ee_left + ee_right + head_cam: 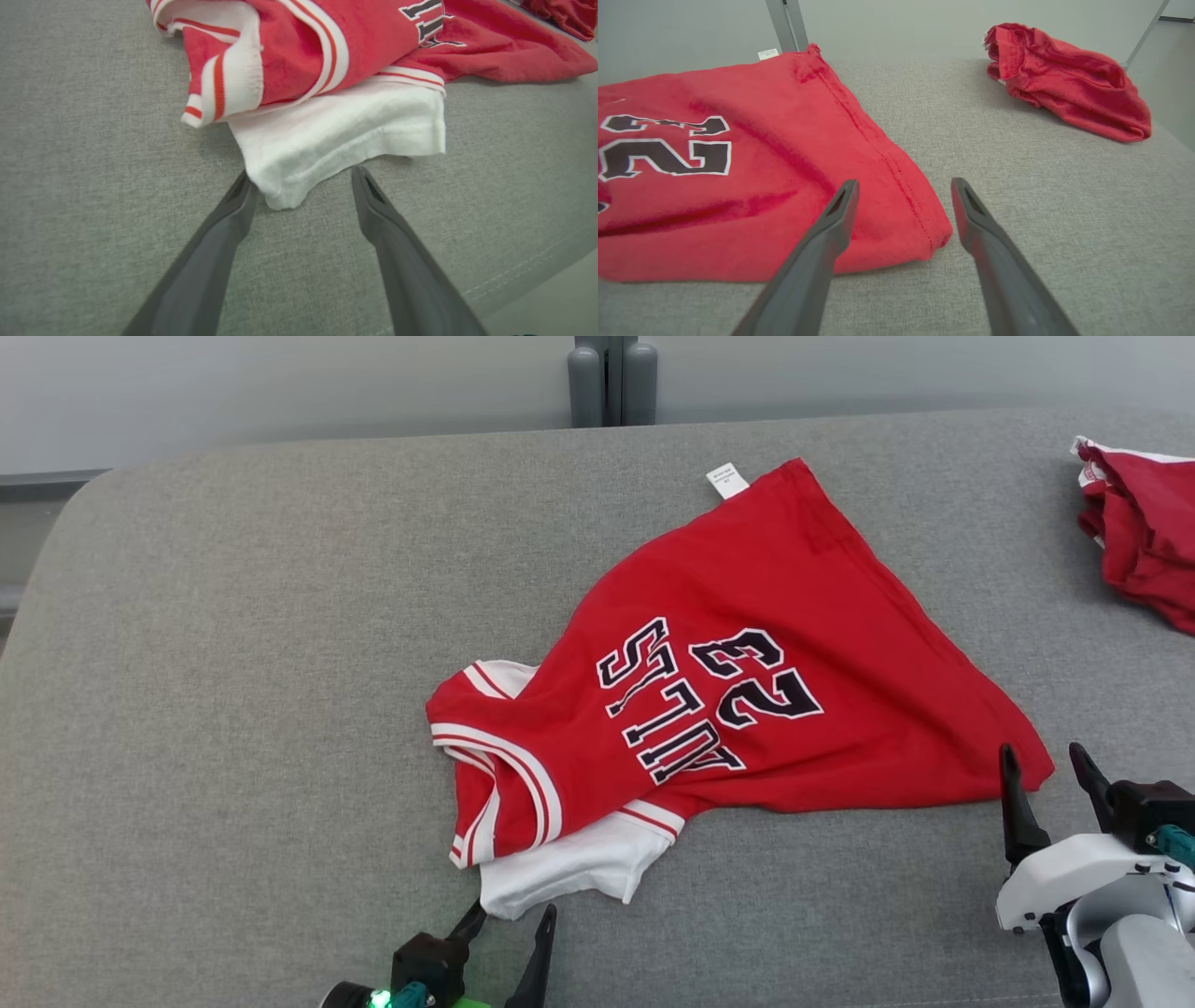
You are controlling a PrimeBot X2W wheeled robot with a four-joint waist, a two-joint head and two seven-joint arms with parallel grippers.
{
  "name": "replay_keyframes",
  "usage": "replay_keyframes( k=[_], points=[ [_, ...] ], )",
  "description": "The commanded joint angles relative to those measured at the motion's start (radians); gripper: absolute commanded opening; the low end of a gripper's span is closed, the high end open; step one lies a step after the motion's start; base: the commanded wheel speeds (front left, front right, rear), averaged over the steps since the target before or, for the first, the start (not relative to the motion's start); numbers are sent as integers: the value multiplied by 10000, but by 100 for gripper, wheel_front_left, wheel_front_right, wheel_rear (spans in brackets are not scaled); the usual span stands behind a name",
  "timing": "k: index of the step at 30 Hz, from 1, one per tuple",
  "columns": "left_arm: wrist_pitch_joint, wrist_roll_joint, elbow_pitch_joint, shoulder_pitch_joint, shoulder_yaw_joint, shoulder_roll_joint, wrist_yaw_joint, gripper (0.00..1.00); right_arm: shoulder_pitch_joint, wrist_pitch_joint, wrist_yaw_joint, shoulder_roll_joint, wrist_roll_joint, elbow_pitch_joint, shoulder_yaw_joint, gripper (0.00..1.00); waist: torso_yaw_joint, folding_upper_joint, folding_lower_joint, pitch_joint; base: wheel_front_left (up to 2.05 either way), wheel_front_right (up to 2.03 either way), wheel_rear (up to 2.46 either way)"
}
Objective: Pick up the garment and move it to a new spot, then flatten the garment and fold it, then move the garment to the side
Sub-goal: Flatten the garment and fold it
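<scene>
Red jersey [747, 663] lies rumpled at centre frame in the head view, on the grey padded surface [233, 663]. Its white sleeve [336, 135] points to lower centre and its hem corner [924, 233] to lower right.

Left gripper [515, 910], lower centre: fingers spread, holding nothing, tips bracketing the sleeve's edge. Right gripper [1041, 749], lower right: likewise spread and empty, tips either side of the hem corner.

Judgement: pre-grasp for the pick-up. Push each gripper forward so the cloth sits deep between the fingers, catch all layers, close both together, lift evenly.

Second red garment [1144, 541] lies loose at upper right, well apart, in no container.
</scene>
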Motion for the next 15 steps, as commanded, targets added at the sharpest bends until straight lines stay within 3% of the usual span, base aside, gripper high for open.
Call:
replay_keyframes(
  k=[1,15],
  points=[
    [0,-145,89,-216,-40,30,100,100,-211,-27,-17,-112,26,272,19,100,6,0,0,127,0,0,0],
    [0,-620,-97,-960,-549,30,86,100,-1157,-25,-17,-339,413,2497,-5,100,372,0,0,640,0,0,0]
  ],
)
